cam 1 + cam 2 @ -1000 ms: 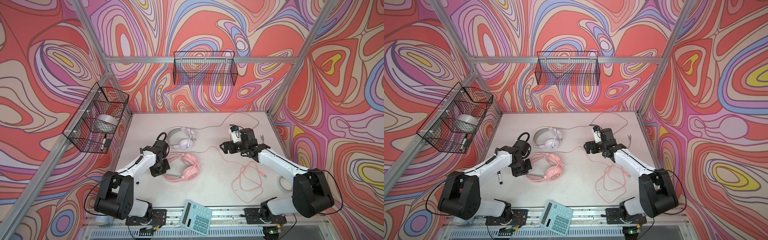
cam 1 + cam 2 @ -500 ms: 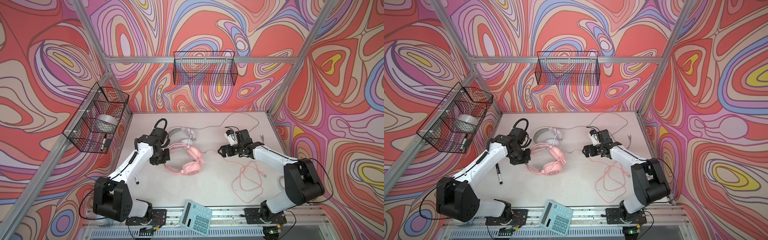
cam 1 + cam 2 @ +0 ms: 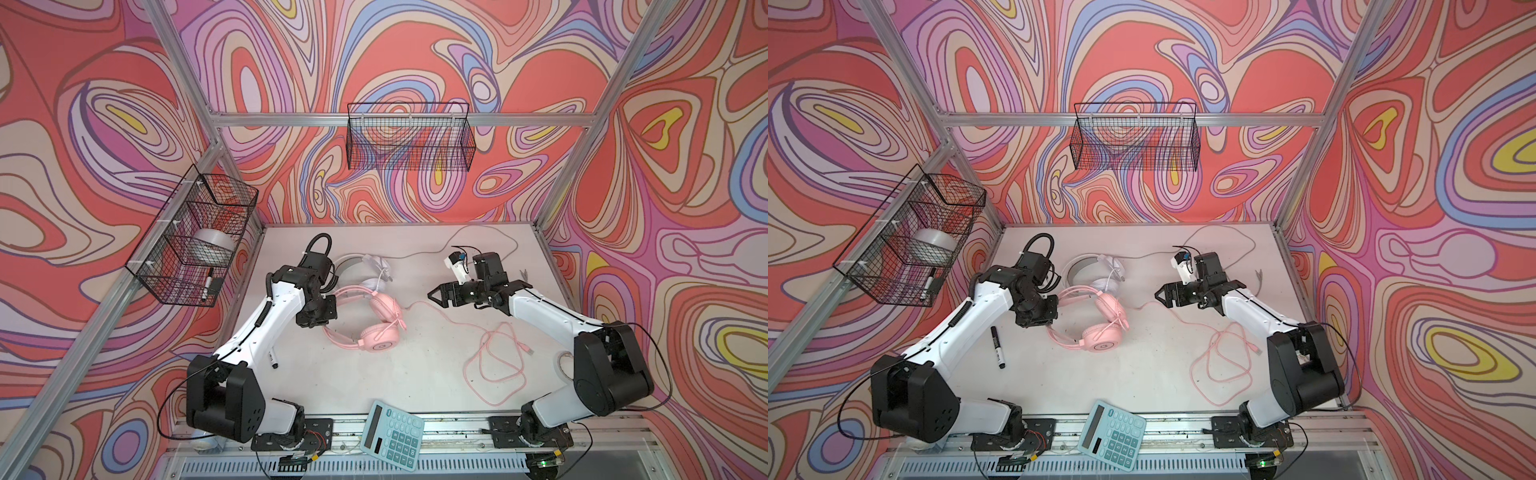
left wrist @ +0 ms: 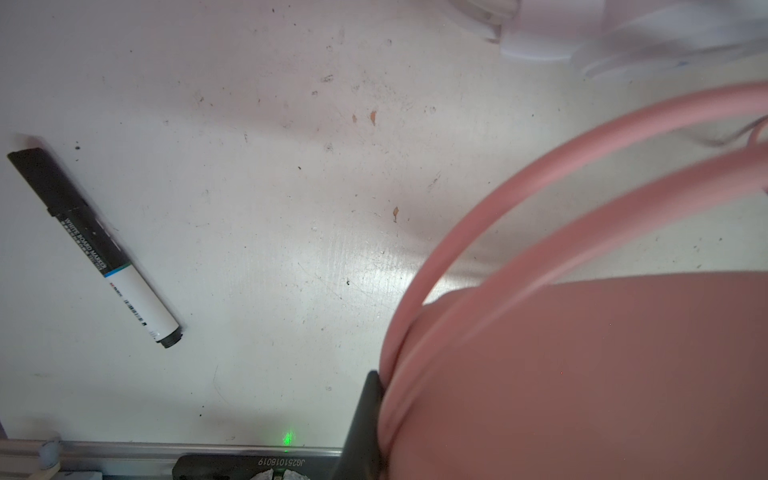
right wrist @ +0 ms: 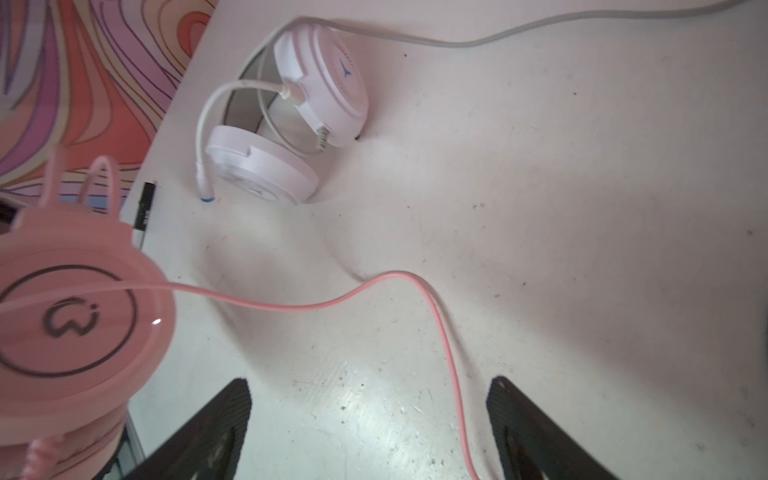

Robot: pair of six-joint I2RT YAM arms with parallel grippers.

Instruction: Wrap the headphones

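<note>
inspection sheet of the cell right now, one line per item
surface: white table, scuffed.
job's things: pink headphones in the left grip; white headphones lying behind them.
clutter: marker by left arm; calculator on front edge.
grippers: left gripper shut on pink headphones; right gripper open over the pink cable.
cables: pink cable in loose loops, unwrapped; grey cable trailing along the back.
surroundings: wire basket on left wall with tape roll; second basket on back wall.
</note>
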